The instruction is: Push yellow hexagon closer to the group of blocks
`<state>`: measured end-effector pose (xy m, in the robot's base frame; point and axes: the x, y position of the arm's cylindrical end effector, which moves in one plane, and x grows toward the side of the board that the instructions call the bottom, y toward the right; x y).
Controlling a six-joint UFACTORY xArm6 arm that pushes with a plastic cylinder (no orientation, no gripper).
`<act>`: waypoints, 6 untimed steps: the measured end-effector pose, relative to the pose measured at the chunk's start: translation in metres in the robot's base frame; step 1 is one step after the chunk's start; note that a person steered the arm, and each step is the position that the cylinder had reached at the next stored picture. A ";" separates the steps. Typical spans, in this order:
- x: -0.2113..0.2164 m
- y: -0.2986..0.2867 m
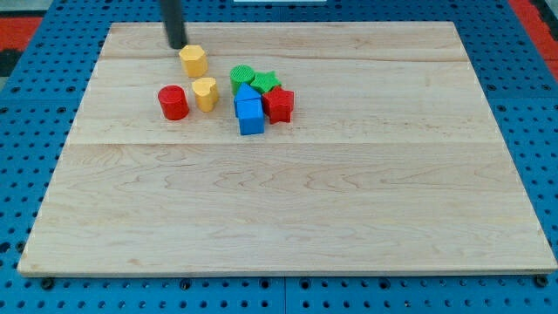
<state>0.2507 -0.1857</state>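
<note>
One tip point(178, 45) | just above-left of yellow hexagon point(193, 60)

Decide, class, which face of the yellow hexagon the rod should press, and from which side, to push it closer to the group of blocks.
No grip is possible; my tip only pushes. Press the yellow hexagon on its upper-left face, coming from the view's top left, where my tip already sits close by. The group, green blocks, blue blocks and red block, lies toward the lower right.
</note>
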 end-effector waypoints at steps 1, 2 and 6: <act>0.033 0.039; 0.022 0.054; 0.051 0.027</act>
